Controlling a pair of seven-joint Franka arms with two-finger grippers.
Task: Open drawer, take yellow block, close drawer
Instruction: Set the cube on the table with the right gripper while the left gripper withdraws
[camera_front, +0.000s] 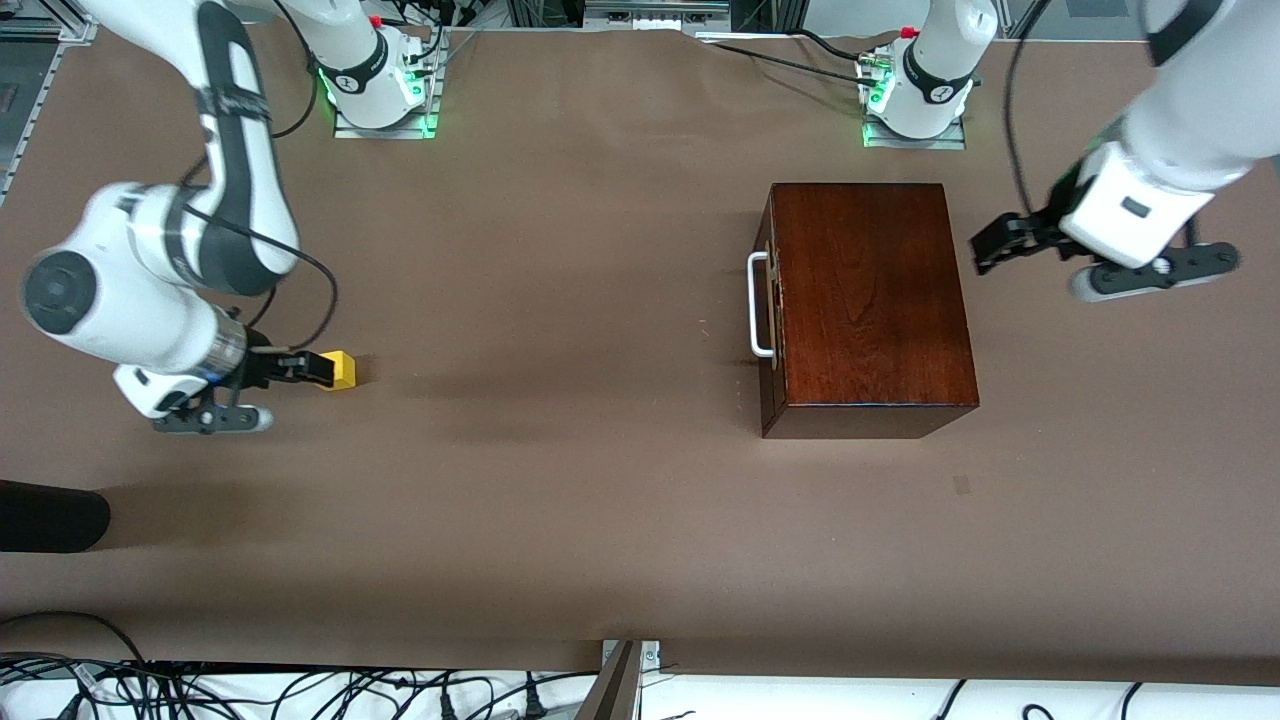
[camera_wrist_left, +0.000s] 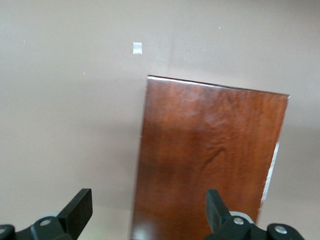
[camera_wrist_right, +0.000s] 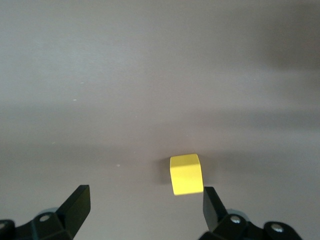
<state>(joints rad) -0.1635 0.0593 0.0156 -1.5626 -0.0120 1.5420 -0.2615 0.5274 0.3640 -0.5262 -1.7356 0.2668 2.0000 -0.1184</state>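
Drawer (camera_front: 768, 305) shut flush in box (camera_front: 870, 300); task near done
Yellow block (camera_front: 340, 369) on tabletop (camera_front: 560, 480), well apart from box, toward right arm's end
Right gripper (camera_wrist_right: 145, 207) fingers spread, block well below, released
Left gripper (camera_wrist_left: 147, 212) fingers spread, over box edge, moving

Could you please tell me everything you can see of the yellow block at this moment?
The yellow block is a small, bright yellow cube with a plain matte surface. It rests flat on the brown table toward the right arm's end, well away from the wooden box. The right gripper is open well above it, and nothing grips the block. In the right wrist view it lies close to one finger.
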